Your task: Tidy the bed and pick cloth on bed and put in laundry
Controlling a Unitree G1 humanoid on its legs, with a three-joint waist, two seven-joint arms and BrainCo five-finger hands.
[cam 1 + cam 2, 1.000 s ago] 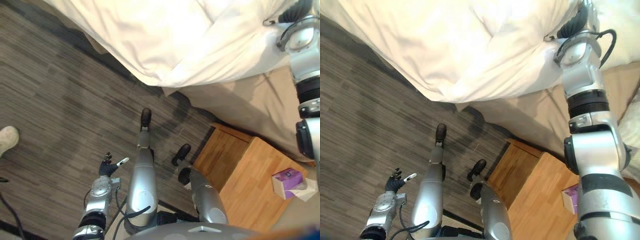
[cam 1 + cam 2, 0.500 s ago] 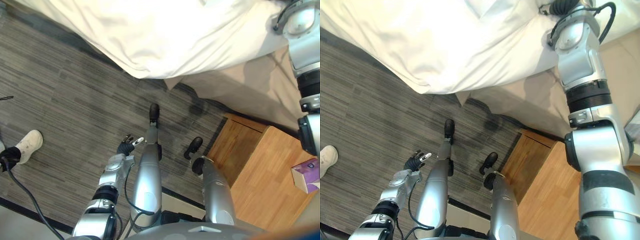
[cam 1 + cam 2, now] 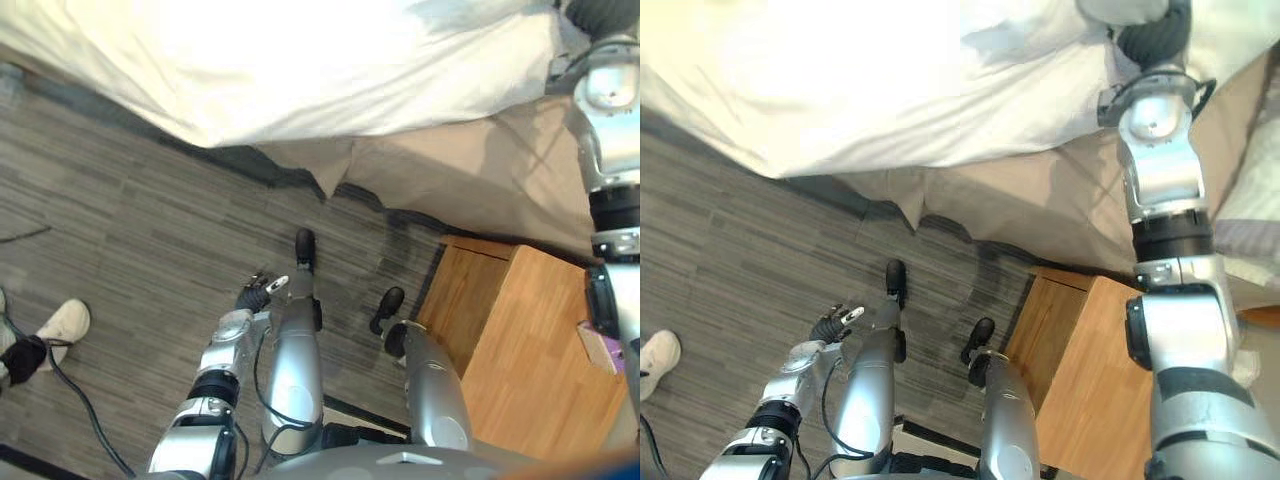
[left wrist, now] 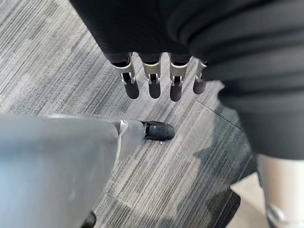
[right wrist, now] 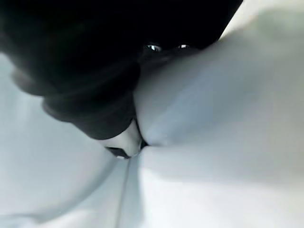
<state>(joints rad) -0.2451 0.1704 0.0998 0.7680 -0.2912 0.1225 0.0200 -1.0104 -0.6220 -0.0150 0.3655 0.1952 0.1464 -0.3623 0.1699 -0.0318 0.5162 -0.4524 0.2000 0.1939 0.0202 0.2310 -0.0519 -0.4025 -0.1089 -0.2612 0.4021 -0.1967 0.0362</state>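
- Now, on your far left a person's white shoe (image 3: pixel 65 322) stands on the grey carpet (image 3: pixel 140 230); give that side room if you step.
- Your left hand (image 3: pixel 262 291) hangs low over the carpet, its fingers (image 4: pixel 153 83) straight and a little apart, holding nothing. I judge it has no part in this step, so let it hang clear of the bedding.
- The white bedding (image 3: pixel 330 70) lies across the bed, its edge draped over the beige bed skirt (image 3: pixel 450 180). The step in hand is likely drawing it straight. No separate garment for the laundry is to be seen.
- The wooden nightstand (image 3: pixel 520 350) stands just beside the bed under your right arm, with a purple box (image 3: pixel 600 350) on it. Move the arm up and over it, not across it.
- Your right hand (image 5: pixel 88 102) is up on the bed, sunk in folds of the white bedding. It grips the cloth. Make sure of a firm hold, then pull slowly and evenly along the bed's edge, so that the cover lies flat and does not slide floorward.
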